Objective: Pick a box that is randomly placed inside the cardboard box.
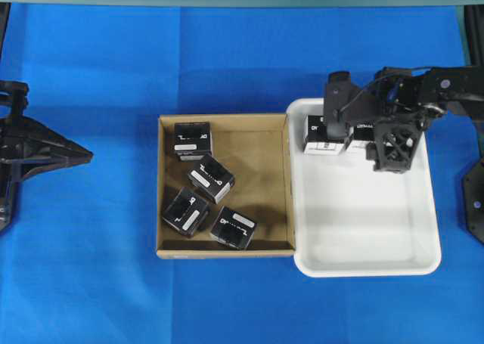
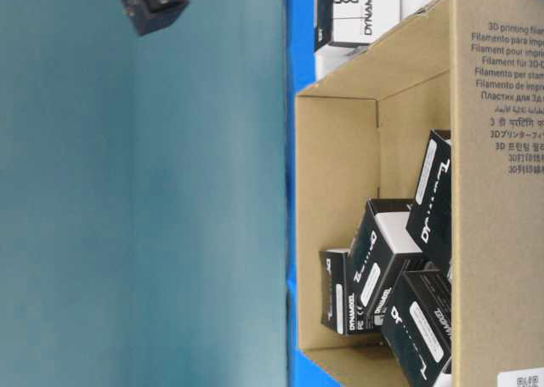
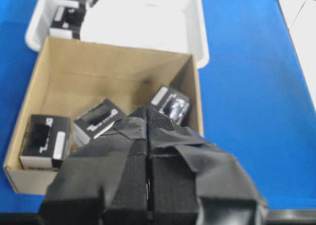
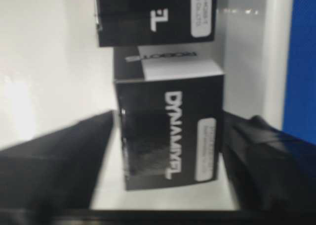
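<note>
The cardboard box lies on the blue cloth, its right wall touching the left rim of the white tray. Four black cartons are seen inside it, gathered toward the left and middle; the right part of its floor is bare, as is most of the strip along the far wall.

In the tray, two cartons stand at the far-left corner, close against the rim. The box with the large white lettering is seen standing on the tray floor, with the second carton just beyond it. The right gripper is positioned over this box; in the right wrist view its fingers are spread to either side of the box, a narrow gap showing on the left side, contact on the right not determinable. The tray floor toward the near and right rims is bare.

The left gripper is held apart, off the left of the cardboard box, with its taped fingers pressed together and nothing between them.
</note>
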You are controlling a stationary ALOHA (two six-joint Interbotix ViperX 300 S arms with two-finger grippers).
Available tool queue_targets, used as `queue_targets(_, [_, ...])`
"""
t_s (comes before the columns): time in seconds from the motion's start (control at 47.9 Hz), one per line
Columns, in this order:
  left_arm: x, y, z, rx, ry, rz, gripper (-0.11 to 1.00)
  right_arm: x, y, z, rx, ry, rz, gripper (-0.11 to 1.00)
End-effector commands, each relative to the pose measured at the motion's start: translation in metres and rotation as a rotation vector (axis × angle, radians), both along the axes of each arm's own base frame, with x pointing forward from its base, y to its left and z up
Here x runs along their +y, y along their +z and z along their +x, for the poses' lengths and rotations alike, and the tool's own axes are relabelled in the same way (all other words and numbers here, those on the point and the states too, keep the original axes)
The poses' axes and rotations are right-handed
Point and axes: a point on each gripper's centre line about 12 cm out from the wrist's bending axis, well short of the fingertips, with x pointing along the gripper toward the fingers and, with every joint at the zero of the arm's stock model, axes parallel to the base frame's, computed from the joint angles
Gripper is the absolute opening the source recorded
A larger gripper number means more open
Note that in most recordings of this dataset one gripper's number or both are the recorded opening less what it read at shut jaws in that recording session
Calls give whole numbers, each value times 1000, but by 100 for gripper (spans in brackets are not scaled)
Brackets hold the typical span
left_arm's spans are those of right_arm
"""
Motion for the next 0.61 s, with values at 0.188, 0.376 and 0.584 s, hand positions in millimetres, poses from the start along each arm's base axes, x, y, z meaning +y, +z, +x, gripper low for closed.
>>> queue_targets(0.188, [2,9,3,-21,9,2,-7,-1,4,0,-52,-18,-23,99])
queue_targets(0.376, [2,8,3,-17,11,0,-7,-2,27,5,-159,-95,-40,100])
queue_targets(0.584, [2,6,4,-9,11,0,-7,-1,74,2,-354,-197,-61,100])
